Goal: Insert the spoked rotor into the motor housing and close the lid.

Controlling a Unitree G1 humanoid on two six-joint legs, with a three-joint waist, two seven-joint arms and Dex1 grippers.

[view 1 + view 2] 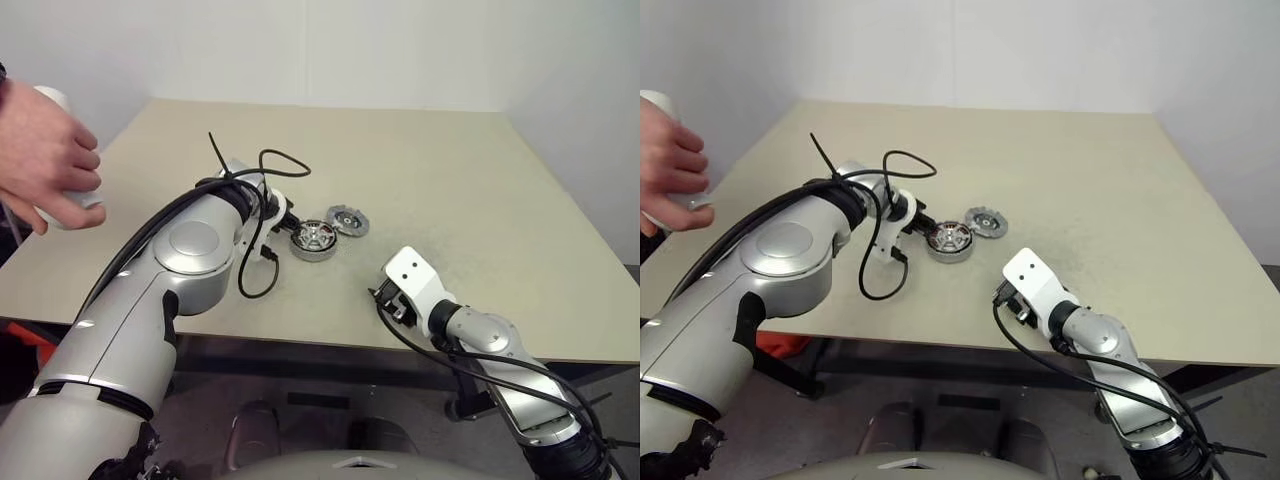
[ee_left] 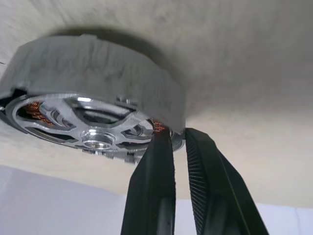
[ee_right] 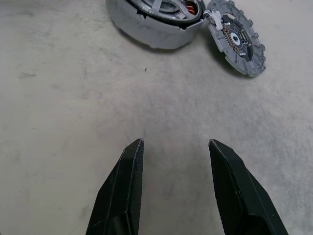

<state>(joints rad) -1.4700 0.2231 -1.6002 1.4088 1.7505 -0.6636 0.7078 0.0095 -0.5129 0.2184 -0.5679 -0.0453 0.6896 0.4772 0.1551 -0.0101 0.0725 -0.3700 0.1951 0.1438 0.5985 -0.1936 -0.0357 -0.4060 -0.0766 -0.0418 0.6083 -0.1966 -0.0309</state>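
The motor housing (image 1: 314, 242) lies on the beige table, with the spoked rotor (image 2: 98, 129) seated in its top; copper windings show through the spokes. The grey notch-edged lid (image 1: 348, 221) lies flat just beside the housing, touching its edge (image 3: 237, 41). My left gripper (image 2: 177, 136) points down at the housing's far-left rim. Its fingers stand almost together astride the housing's wall, one over the rotor's edge and one outside. My right gripper (image 3: 176, 144) is open over bare table, nearer the front edge, with housing and lid ahead of it.
At the far left a person's hand (image 1: 45, 160) holds a white object over the table's left edge. Black cables (image 1: 262, 200) loop off my left wrist close to the housing. The table's (image 1: 450, 150) back and right are bare.
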